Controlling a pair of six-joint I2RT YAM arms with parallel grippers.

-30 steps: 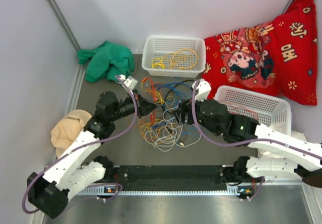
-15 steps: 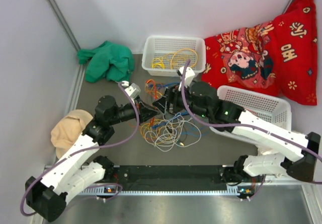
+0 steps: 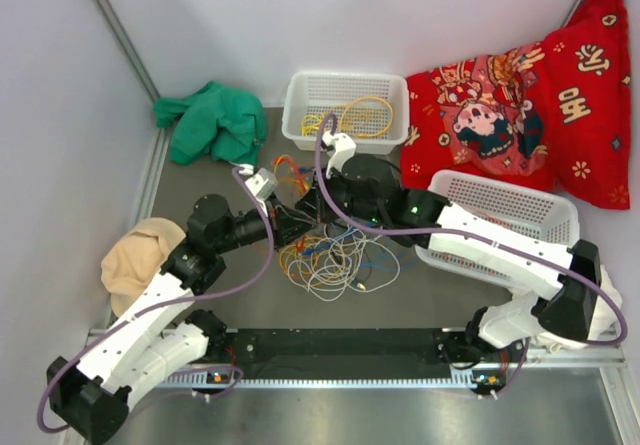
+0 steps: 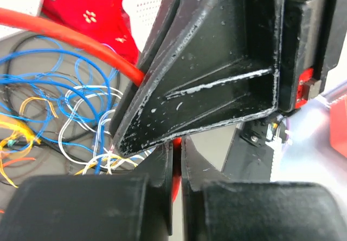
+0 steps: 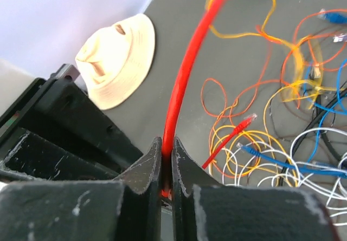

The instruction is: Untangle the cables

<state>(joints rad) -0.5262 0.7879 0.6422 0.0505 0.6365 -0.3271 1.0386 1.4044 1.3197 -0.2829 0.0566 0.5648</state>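
The cables [image 3: 335,255] lie in a loose tangle of orange, yellow, blue and white strands mid-table. My left gripper [image 3: 300,221] is shut on a red cable [image 4: 70,35], which shows as a red sliver between its jaws [image 4: 176,149]. My right gripper [image 3: 312,205] sits right against the left one and is shut on the same red cable [image 5: 187,73], which arcs up out of its fingertips [image 5: 166,149]. The right gripper's black fingers [image 4: 217,78] fill the upper middle and right of the left wrist view. A free red plug end [image 5: 246,121] rests on the pile.
A white basket [image 3: 300,115] holding yellow cables stands at the back. A second white basket [image 3: 530,227] sits under the right arm. Green cloth [image 3: 210,120] lies back left, a beige hat [image 3: 135,260] at the left edge, and a red pillow [image 3: 520,105] back right.
The right arm swung left across the pile to meet the left gripper, and its jaws closed from open onto the red cable. The left gripper stayed shut.
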